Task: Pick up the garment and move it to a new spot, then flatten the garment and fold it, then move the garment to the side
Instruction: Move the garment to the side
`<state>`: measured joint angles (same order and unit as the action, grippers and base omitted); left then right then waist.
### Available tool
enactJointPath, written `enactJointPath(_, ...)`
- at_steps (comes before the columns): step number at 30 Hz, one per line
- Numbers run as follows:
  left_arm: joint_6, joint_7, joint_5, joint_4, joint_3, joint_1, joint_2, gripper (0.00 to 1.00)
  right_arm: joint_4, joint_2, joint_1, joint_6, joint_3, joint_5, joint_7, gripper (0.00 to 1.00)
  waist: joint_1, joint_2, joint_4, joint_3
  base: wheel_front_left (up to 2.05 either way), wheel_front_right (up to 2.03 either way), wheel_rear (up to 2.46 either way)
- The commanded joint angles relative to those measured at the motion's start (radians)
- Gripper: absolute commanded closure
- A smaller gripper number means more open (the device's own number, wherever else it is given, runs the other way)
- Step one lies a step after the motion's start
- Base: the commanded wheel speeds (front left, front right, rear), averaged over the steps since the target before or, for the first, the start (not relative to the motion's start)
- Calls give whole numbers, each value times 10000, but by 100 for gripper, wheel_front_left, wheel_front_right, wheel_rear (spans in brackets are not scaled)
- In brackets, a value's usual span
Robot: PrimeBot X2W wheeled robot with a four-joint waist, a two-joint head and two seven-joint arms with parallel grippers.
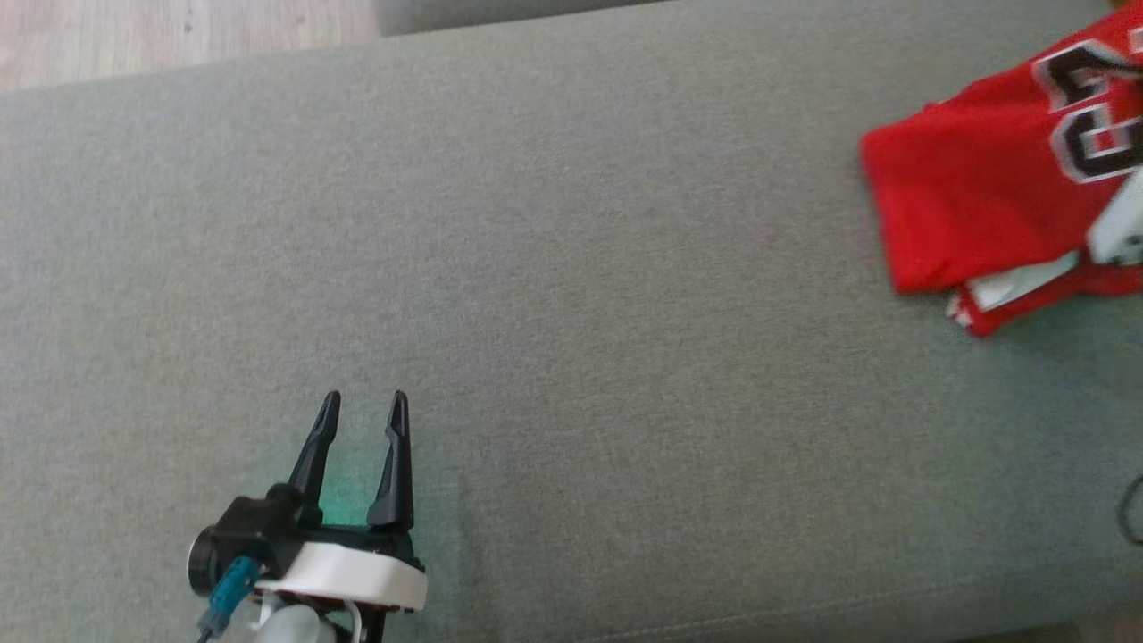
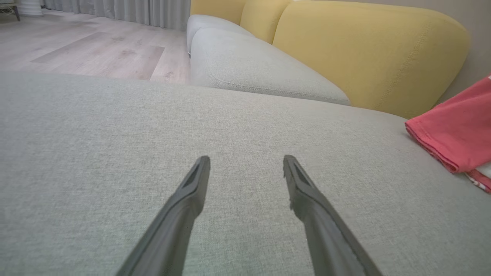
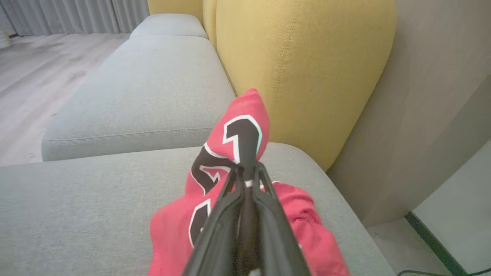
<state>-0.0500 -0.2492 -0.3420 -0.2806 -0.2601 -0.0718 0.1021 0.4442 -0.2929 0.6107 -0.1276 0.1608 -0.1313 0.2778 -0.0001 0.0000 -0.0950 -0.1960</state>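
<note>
Two steps looked done | garment (image 1: 973, 196) lay folded at the right end of the sofa (image 1: 571, 268) | right end effector (image 3: 246, 172) pinched on it | left end effector (image 1: 365, 397) wide, empty | side move seemed unfinished

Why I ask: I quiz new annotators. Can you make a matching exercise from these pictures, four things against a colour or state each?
Things:
1 left gripper
2 right gripper
3 garment
4 sofa backrest

Colours or states:
a yellow
b shut on the red cloth
c open, holding nothing
d red with black numerals

Pairs: 1-c, 2-b, 3-d, 4-a
</note>
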Motion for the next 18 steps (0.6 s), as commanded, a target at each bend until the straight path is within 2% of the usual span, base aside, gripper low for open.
enactJointPath(1,31,-120,58,355,324,-246,22,0,-276,-565,564,-31,121,154,26,100,1,0,130,-227,0,0,0)
enactJointPath(6,17,-122,161,390,276,-412,51,0,139,-1096,844,-31,752,223,-70,100,1,0,263,-610,0,0,0)
enactJointPath(9,-4,-123,187,388,252,-490,72,0,283,-1152,911,-31,971,134,-273,100,1,0,312,-724,0,0,0)
enactJointPath(10,-13,-123,198,386,239,-533,81,0,350,-1214,941,-31,1148,171,-441,54,1,0,337,-779,0,0,0)
enactJointPath(11,-21,-123,210,379,225,-578,90,0,403,-1288,945,-31,1217,223,-647,0,1,0,363,-824,0,0,0)
enactJointPath(18,-23,-124,231,306,210,-684,175,0,950,-1303,763,-31,1603,503,-1527,0,1,0,385,-885,0,0,0)
